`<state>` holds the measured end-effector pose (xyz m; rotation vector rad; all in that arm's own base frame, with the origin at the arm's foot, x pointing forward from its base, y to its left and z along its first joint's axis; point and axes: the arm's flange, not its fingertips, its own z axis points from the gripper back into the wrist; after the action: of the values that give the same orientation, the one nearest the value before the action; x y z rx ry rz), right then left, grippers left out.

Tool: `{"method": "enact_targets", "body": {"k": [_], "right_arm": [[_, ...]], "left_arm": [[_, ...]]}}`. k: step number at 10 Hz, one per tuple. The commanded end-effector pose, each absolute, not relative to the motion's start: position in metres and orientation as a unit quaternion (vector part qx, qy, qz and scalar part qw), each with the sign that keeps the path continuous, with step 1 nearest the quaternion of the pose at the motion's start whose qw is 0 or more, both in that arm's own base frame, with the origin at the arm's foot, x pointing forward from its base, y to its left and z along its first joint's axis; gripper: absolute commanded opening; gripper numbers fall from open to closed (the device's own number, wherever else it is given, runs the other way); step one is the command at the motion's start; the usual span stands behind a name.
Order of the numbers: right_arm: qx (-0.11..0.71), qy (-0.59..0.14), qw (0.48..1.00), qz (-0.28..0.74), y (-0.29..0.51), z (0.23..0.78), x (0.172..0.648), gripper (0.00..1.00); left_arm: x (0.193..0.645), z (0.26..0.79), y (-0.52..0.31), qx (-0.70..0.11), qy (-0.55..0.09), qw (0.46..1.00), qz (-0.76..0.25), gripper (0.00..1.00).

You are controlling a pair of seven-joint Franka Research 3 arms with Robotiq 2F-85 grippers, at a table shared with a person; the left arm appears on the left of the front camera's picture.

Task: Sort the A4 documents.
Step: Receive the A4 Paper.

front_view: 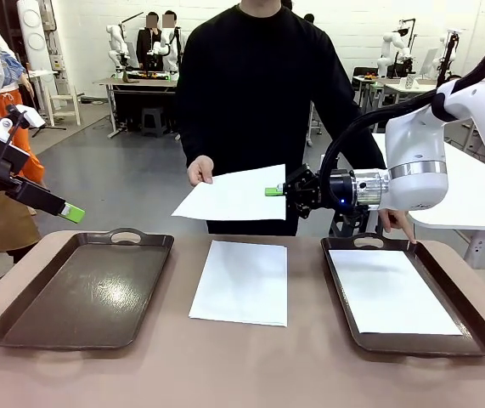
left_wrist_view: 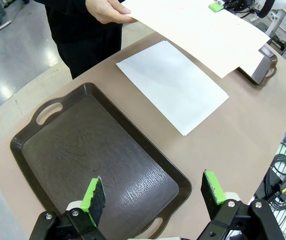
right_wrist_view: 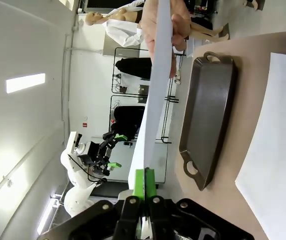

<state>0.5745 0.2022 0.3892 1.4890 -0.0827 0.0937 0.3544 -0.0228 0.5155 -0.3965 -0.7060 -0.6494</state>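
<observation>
You've got the right gripper (front_view: 281, 191) clamped shut on the edge of one A4 sheet (front_view: 235, 195), which is held roughly flat in the air above the middle of the table's far edge. The person's hand (front_view: 200, 170) pinches the opposite side of the same sheet. In the right wrist view you see the paper edge-on, with the green pads (right_wrist_view: 139, 181) pressed together on it.

A second A4 sheet (front_view: 240, 282) lies flat on the bare table (front_view: 242, 365) at its centre, between the two trays and touching neither. A third A4 sheet (front_view: 391, 291) lies inside the right tray (front_view: 480, 333), toward the table's right edge. The person's other hand (front_view: 397, 223) has its fingertips at that tray's far rim, beside the handle.

The left tray (front_view: 85, 293), dark brown and toward the table's left edge, shows its bare glossy bottom. The left gripper (left_wrist_view: 153, 192) hangs in the air by the table's far-left corner, looking down on the left tray. Its jaws are spread wide and grip nothing.
</observation>
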Motion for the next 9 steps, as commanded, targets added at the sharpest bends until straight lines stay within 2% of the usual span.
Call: {"method": "enact_targets", "body": {"k": [1, 9], "right_arm": [[0.670, -0.032, 0.740, 0.047, 0.1994, 0.3882, 0.5699, 0.00], [0.677, -0.037, 0.734, 0.043, 0.2023, 0.3892, 0.5744, 0.00]], "left_arm": [[0.3555, 0.5139, -0.0203, -0.196, -0.339, 0.865, -0.314, 1.00], [0.3555, 0.5139, -0.0203, -0.196, -0.339, 0.865, -0.314, 1.00]]}}
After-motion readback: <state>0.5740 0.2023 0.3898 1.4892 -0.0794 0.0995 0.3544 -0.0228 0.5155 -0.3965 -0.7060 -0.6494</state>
